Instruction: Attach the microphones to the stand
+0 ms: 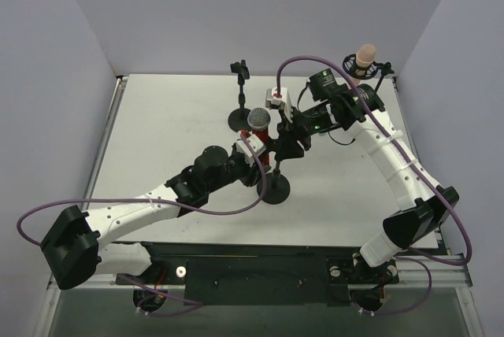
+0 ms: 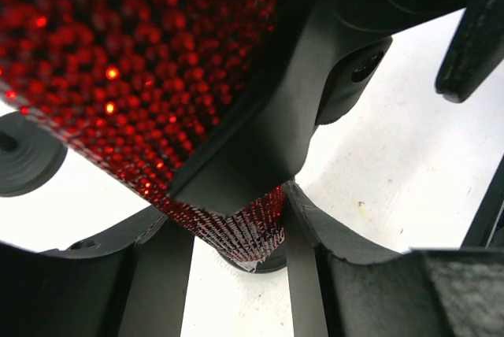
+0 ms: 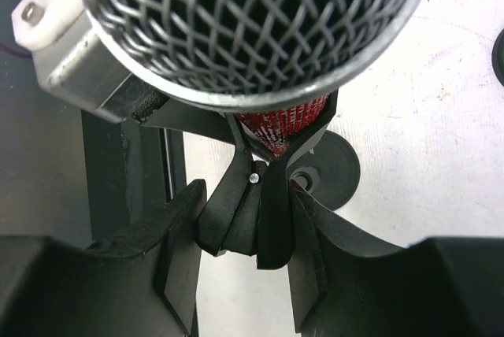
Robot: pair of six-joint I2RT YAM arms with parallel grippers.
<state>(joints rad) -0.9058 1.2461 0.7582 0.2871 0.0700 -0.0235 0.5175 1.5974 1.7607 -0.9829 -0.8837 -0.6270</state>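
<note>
The glittery red microphone with a silver mesh head [image 1: 258,120] is upright at the table's middle, over a black stand [image 1: 273,189]. My left gripper [image 1: 252,149] is shut on its red body [image 2: 118,53], with the tail end between my fingers [image 2: 169,274]. My right gripper [image 1: 287,137] is shut on the pinch handles of the stand's black clip [image 3: 250,215], whose prongs sit around the red body under the mesh head [image 3: 244,22]. The peach-pink microphone [image 1: 364,57] sits in a holder at the back right. The mint green microphone is out of view.
A second black stand [image 1: 240,93] with an empty clip stands behind the middle one, its round base [image 1: 239,121] close to the grippers. White walls close in the table on the left, back and right. Purple cables loop off both arms.
</note>
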